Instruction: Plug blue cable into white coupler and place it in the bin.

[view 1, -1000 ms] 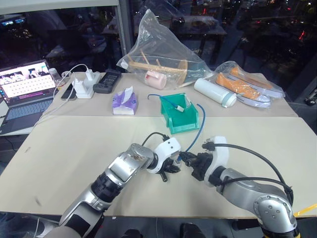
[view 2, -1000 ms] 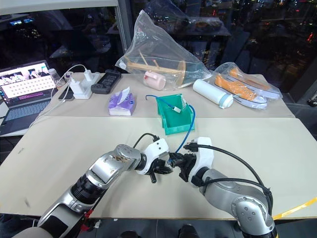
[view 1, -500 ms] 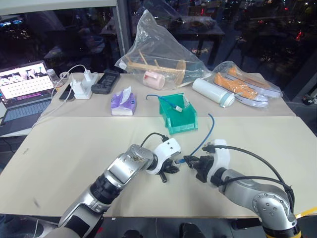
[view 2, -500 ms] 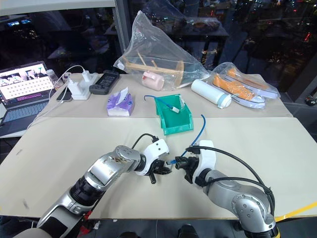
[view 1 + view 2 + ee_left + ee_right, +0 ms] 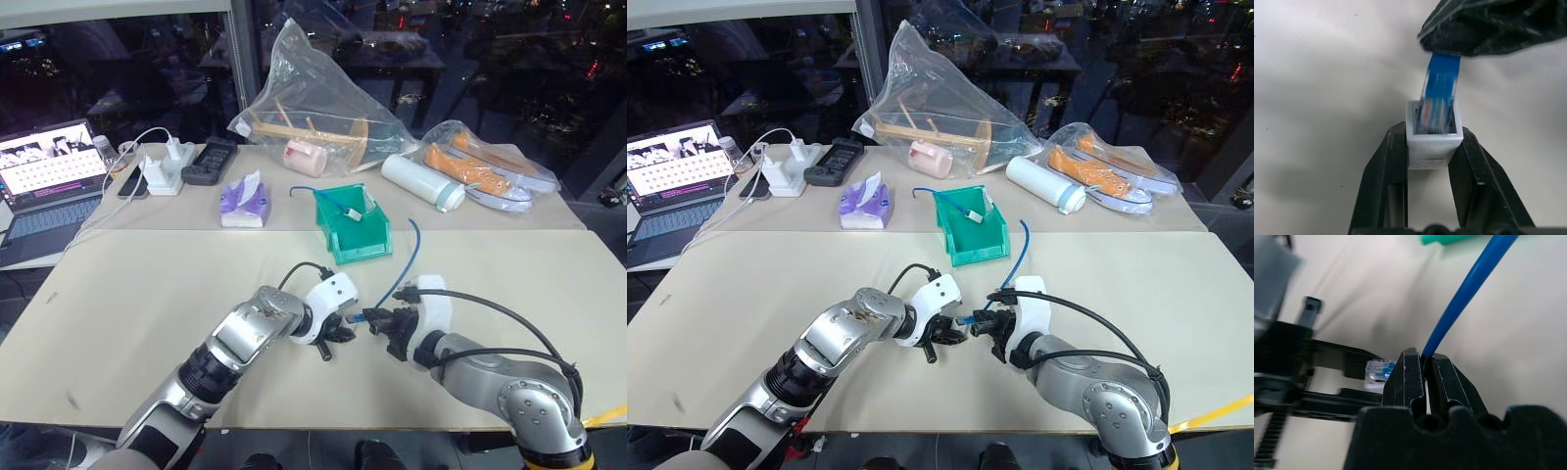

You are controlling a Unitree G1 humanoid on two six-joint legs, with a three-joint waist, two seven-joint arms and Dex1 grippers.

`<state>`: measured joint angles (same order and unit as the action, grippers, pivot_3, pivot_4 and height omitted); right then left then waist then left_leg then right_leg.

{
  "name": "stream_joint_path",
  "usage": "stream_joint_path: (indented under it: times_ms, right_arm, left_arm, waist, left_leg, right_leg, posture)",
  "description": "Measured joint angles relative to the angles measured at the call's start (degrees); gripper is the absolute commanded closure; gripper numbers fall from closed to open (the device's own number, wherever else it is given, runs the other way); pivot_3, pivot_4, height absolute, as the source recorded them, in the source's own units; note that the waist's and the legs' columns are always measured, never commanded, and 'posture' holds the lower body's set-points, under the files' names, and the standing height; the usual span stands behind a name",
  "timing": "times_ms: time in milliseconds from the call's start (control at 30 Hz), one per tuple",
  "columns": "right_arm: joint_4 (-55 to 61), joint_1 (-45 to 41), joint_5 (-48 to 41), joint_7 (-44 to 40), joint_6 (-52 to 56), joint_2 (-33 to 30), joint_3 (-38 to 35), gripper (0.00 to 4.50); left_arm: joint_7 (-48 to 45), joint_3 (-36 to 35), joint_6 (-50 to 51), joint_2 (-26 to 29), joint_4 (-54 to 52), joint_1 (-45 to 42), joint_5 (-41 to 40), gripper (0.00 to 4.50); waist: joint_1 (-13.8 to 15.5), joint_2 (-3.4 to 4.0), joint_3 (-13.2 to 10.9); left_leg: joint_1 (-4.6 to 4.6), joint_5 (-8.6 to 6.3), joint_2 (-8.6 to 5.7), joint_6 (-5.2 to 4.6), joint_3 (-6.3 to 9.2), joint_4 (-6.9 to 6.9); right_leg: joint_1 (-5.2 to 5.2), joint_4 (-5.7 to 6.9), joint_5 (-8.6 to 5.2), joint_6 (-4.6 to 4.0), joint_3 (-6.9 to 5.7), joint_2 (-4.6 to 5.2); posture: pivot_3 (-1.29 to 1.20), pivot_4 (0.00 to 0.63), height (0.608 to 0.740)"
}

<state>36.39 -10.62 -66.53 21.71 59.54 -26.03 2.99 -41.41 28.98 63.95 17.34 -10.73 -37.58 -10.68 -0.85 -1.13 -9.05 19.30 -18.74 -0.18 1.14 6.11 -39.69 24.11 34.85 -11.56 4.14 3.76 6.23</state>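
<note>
Beyond the two arms, the teal bin [image 5: 355,227] stands at mid-table with a second cable end lying in it; a tissue pack [image 5: 243,203] lies to its left, a white cylinder [image 5: 424,182] to its right, and a laptop [image 5: 51,176] at the far left edge. Only the blue cable lies between the grippers and the bin.

The left gripper [image 5: 1433,147] pinches the white coupler [image 5: 1433,143] between nearly closed fingers. The right gripper [image 5: 1423,369] is clamped tight on the blue cable [image 5: 1465,294], whose clear plug sits at the coupler's socket mouth.
</note>
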Motion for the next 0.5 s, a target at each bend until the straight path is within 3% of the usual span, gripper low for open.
stream_joint_path:
  times_ms: [500]
  right_arm:
    - [2.9,-3.1,3.0,-0.1,3.7,-1.7,-0.1,4.50]
  left_arm:
    - [0.7,0.0,0.0,0.3,0.0,0.0,-0.9,3.84]
  waist:
    - [0.2,0.01,0.0]
  left_leg:
    - [0.05,0.00,-0.01,0.00,0.01,0.02]
  right_leg:
    - [0.02,-0.09,-0.01,0.02,0.00,0.00]
  posture:
    - [0.00,0.150,0.740]
